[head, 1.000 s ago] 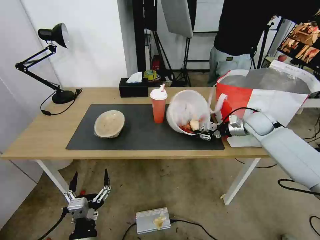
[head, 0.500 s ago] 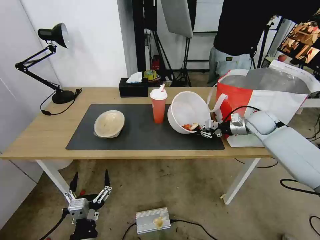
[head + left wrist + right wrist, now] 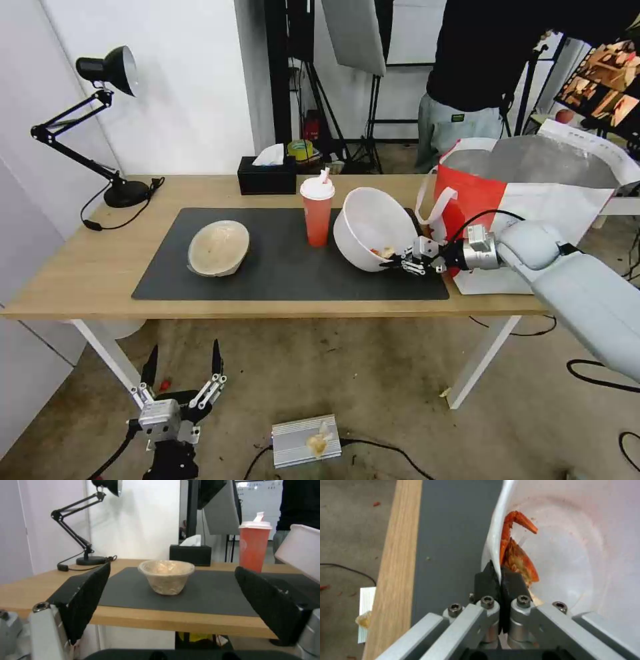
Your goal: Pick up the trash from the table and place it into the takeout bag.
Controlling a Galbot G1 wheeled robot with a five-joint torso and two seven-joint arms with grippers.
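Gripping the rim of the white plastic bowl (image 3: 371,227), our right gripper (image 3: 399,261) has its jaws clenched on the thin wall, one finger outside and one inside, as the right wrist view shows. We hold the bowl tilted, its opening turned up and to the right, above the right end of the dark grey mat (image 3: 280,257), with red food scraps (image 3: 516,557) lying against the inner wall just beside the pinched edge. The takeout bag (image 3: 527,193) stands just to our right of the bowl on the tabletop (image 3: 93,273), mouth open and silver lining showing, one white loop handle hanging near the bowl's rim. The tall red cup (image 3: 317,212) stands upright on the mat just beside the bowl on its left. Farther left on the mat sits the beige paper-pulp bowl (image 3: 218,248), upright and well apart from the cup. A black tissue box (image 3: 267,177) rests at the back edge, and a black desk lamp (image 3: 100,120) at the far left corner. Our left gripper (image 3: 181,373) is held above and in front of the tabletop's front edge, jaws spread wide and holding nothing.
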